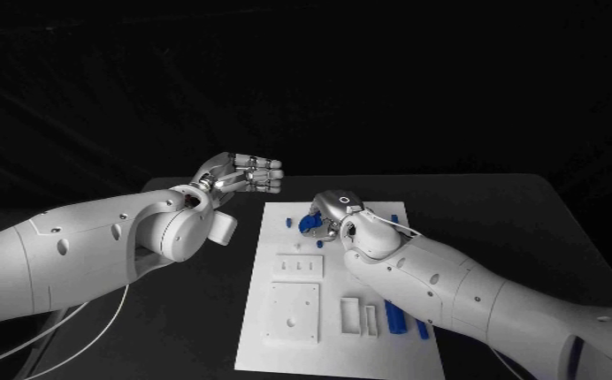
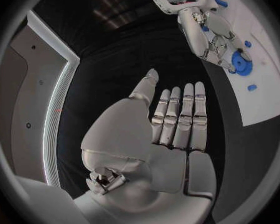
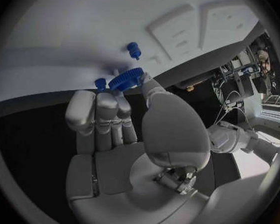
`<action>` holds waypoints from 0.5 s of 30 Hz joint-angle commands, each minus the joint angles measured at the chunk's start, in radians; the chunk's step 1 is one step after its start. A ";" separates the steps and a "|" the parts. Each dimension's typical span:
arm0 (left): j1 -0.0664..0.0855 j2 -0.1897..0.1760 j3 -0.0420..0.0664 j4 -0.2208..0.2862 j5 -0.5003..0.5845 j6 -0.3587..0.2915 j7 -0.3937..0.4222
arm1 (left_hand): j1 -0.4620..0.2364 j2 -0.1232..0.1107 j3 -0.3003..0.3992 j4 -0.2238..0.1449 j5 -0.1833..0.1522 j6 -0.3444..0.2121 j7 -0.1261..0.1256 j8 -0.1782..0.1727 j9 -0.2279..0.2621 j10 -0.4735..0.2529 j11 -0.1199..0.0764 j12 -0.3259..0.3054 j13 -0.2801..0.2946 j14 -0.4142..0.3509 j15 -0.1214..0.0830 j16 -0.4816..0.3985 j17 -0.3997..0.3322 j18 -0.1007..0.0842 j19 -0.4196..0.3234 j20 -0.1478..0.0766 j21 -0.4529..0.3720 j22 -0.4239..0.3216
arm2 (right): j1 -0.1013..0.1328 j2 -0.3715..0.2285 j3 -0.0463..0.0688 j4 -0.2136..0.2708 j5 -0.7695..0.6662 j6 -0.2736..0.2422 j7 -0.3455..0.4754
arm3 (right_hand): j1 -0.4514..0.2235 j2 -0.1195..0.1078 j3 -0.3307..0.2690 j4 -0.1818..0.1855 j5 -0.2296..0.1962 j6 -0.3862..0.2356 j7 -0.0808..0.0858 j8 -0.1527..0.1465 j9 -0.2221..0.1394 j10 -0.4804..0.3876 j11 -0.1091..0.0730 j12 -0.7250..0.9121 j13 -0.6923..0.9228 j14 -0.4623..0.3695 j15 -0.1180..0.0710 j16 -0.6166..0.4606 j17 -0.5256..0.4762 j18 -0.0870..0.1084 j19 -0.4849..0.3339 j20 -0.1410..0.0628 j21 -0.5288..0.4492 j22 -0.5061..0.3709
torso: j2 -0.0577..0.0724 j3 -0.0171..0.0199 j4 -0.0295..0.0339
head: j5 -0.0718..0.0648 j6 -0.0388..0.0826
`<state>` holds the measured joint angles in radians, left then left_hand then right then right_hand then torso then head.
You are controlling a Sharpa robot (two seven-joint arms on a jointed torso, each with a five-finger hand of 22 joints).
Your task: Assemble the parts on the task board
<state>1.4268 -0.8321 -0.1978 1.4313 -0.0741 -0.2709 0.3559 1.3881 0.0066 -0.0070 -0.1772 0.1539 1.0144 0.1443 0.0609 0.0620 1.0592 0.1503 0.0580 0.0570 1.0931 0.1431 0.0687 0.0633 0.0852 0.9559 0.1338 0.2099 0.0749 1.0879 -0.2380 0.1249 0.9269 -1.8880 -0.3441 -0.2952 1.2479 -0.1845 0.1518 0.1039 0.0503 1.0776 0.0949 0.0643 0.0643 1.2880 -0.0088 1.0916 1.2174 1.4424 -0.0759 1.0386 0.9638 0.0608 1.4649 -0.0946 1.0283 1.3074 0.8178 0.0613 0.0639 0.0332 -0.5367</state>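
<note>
Hovering over the black counter (image 1: pixel 510 212) just left of the task board (image 1: pixel 294 358), the left hand (image 1: pixel 242 173) holds nothing, its fingers straight and side by side. On the board's far part, the right hand (image 1: pixel 334 217) pinches a blue gear (image 3: pixel 125 78). More blue parts (image 1: pixel 398 318) lie near the board's right edge.

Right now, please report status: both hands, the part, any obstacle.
Left hand open, off the task board. Right hand holds blue gear at the board's far end. Nothing seen blocking.
</note>
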 commanded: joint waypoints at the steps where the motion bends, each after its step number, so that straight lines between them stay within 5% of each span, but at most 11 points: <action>1: 0.001 0.003 0.001 0.004 -0.002 -0.001 0.004 | -0.003 0.004 0.004 0.003 0.001 -0.001 0.006 0.001 0.002 -0.004 0.001 0.000 0.001 -0.003 0.002 -0.005 0.000 0.001 0.003 -0.001 0.000 0.001 | -0.003 0.001 -0.002 -0.002 0.017 0.030 0.004 | -0.002 -0.009 -0.009 0.020 -0.002 -0.010 -0.002 -0.002 -0.001 -0.006 0.002 -0.007 -0.001 0.000 -0.003 -0.007 0.002 0.005 0.029 -0.007 -0.005 0.132 | 0.000 0.0002 0.0014 | -0.003 -0.002; 15: 0.001 0.001 0.001 0.004 -0.002 -0.001 0.003 | -0.004 0.004 0.004 0.006 0.001 -0.001 0.007 0.001 0.002 -0.004 0.001 0.000 0.001 -0.004 0.002 -0.005 0.000 0.001 0.003 -0.001 0.000 0.001 | -0.003 -0.011 -0.002 -0.004 0.010 -0.014 -0.012 | 0.063 0.025 0.115 -0.036 -0.001 0.021 -0.005 -0.002 -0.001 -0.002 -0.003 -0.003 0.002 0.002 -0.006 -0.008 0.007 0.005 0.030 -0.009 -0.005 0.132 | 0.000 0.0021 0.0003 | -0.006 -0.004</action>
<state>1.4268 -0.8326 -0.1978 1.4338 -0.0741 -0.2712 0.3534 1.3881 0.0066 -0.0042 -0.1744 0.1539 1.0143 0.1443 0.0609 0.0620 1.0592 0.1503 0.0580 0.0570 1.0932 0.1431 0.0687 0.0633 0.0852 0.9559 0.1338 0.2099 0.0749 1.0882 -0.2446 0.1252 0.9261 -1.8732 -0.3530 -0.2959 1.2984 -0.1604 0.2611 0.0708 0.0493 1.0930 0.0887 0.0600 0.0619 1.2881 -0.0088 1.0877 1.2183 1.4424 -0.0758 1.0347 0.9696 0.0608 1.4649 -0.0946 1.0284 1.3073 0.8172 0.0627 0.0648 0.0270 -0.5400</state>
